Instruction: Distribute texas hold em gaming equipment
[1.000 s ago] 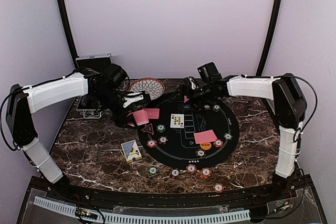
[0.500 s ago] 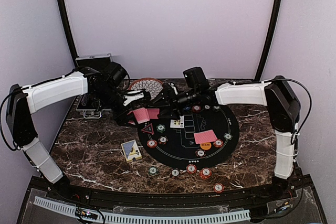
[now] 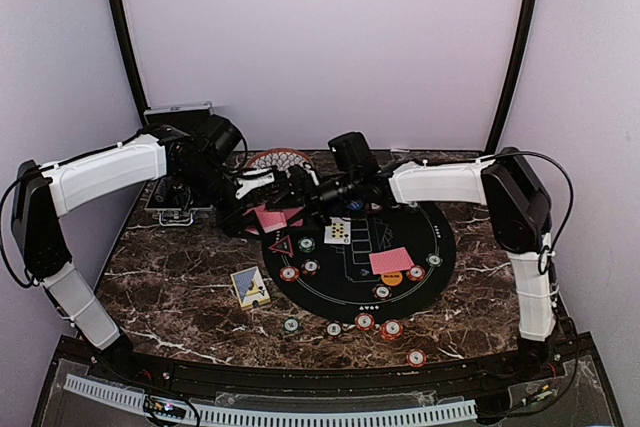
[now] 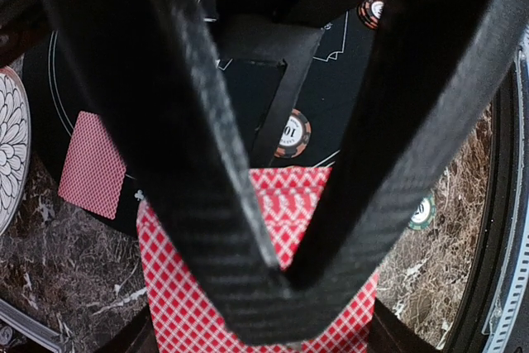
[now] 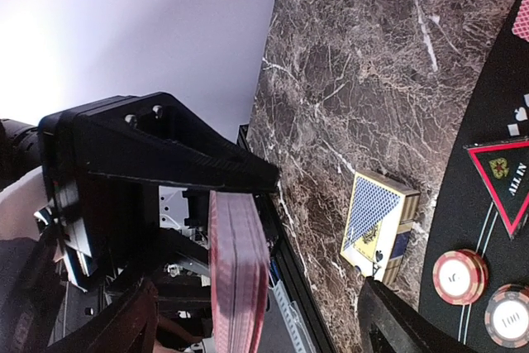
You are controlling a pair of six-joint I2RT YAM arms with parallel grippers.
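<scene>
While the stack of red diamond-backed playing cards [image 5: 240,279] sits clamped in my left gripper [image 4: 277,303] over the far-left rim of the round black felt mat [image 3: 420,232], my right gripper [image 5: 258,295] faces it, jaws wide and empty. Judged step: dealing; next needs a pinch on one outer card only. Stack is edge-on to the right wrist, long axis along the left gripper, pointing at the mat.

In the left wrist view the right gripper's finger [image 4: 198,171], close and blurred, covers much of the red-backed deck [image 4: 285,212]; the patterned bowl [image 4: 10,146] is cut by the left edge; the right wrist view's right edge crops the red triangle marker [image 5: 506,175]; from above, the left arm [image 3: 105,172] hides much of the black case [image 3: 178,110]; the chips [image 3: 289,273] are too small in that view for their figures to be read.
</scene>
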